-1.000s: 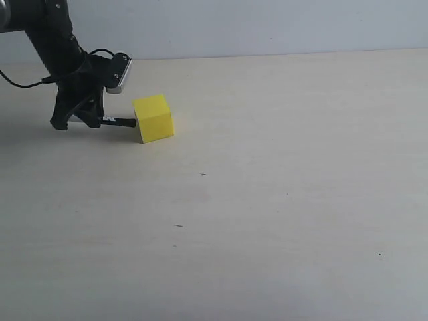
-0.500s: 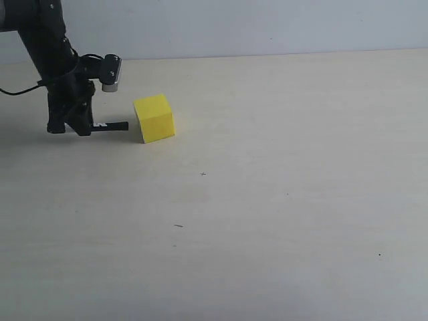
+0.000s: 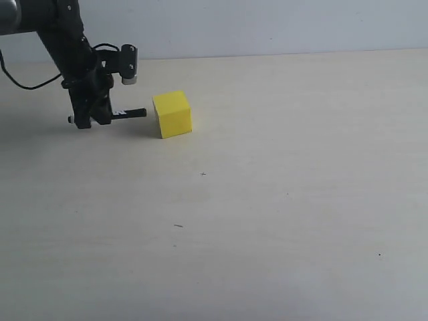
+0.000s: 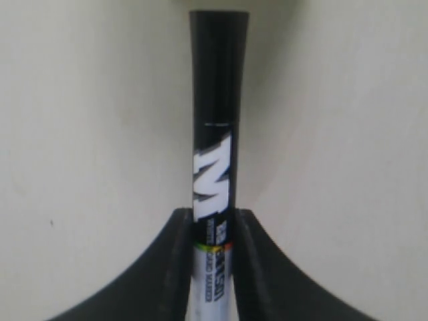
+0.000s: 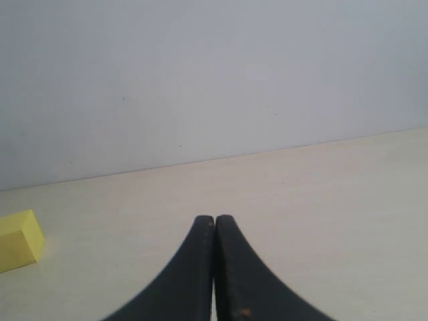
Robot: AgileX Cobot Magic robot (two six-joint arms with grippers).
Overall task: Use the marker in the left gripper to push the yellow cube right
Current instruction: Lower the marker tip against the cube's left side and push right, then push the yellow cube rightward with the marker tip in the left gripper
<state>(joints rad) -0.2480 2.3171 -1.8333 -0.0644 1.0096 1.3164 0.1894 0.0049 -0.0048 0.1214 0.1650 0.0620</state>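
The yellow cube (image 3: 172, 114) sits on the table at the upper left of the exterior view; it also shows at the edge of the right wrist view (image 5: 19, 239). My left gripper (image 3: 93, 111) stands to the cube's left, shut on the marker (image 3: 131, 114), which lies level and points at the cube. A small gap separates the black tip from the cube's left face. In the left wrist view the marker (image 4: 217, 120) runs straight out from the left gripper (image 4: 214, 221), and a sliver of the cube shows at the top edge there. My right gripper (image 5: 214, 222) is shut on nothing and does not appear in the exterior view.
The pale wooden table (image 3: 281, 200) stretches to the right of and in front of the cube, marked only by a few tiny dark specks (image 3: 202, 174). A plain grey wall (image 3: 267, 27) rises behind the table's far edge.
The cube has slid to the right and a little farther back. My left gripper first drew back left off the cube, then moved right again with the marker.
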